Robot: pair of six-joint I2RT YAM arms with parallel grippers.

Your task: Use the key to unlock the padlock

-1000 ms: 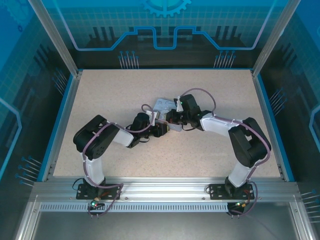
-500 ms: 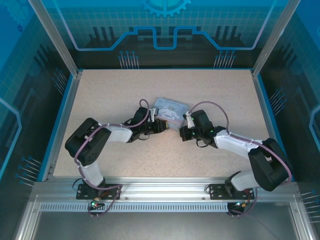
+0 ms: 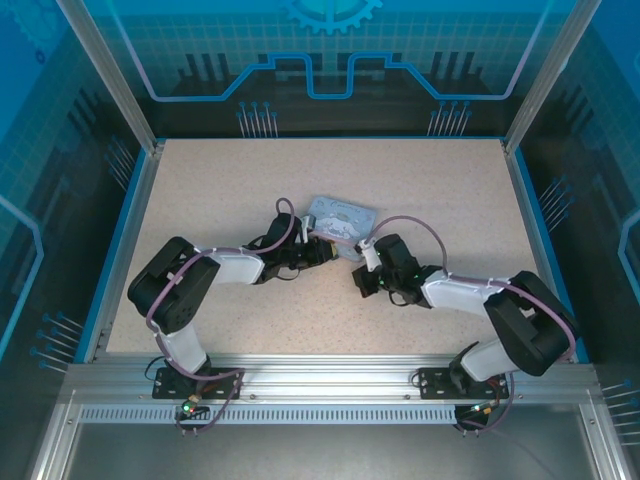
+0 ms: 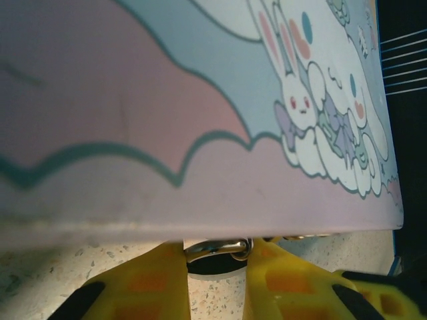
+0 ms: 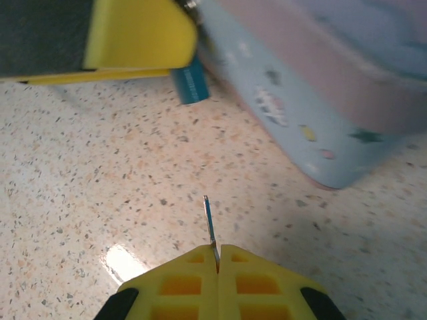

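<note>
The pale blue cartoon tin (image 3: 341, 217) lies mid-table. My left gripper (image 3: 325, 250) is at its near left edge. In the left wrist view the yellow fingers (image 4: 155, 283) are shut on the padlock (image 4: 215, 251); its shiny shackle spans the gap, tight under the tin's (image 4: 200, 120) rim. My right gripper (image 3: 360, 272) hovers just in front of the tin, shut on the key (image 5: 210, 223), whose thin blade sticks out over the table and points toward the left gripper's finger (image 5: 133, 33). The padlock's bluish body (image 5: 190, 83) hangs beside the tin (image 5: 313, 100).
The speckled tabletop (image 3: 220, 190) is bare around the tin. Blue side rails (image 3: 125, 240) and glass walls bound it; an aluminium frame (image 3: 320, 375) runs along the near edge by both arm bases.
My right gripper has pulled back from over the tin to the table just in front of it, key still held. My left arm stayed at the tin and its jaws narrowed.
</note>
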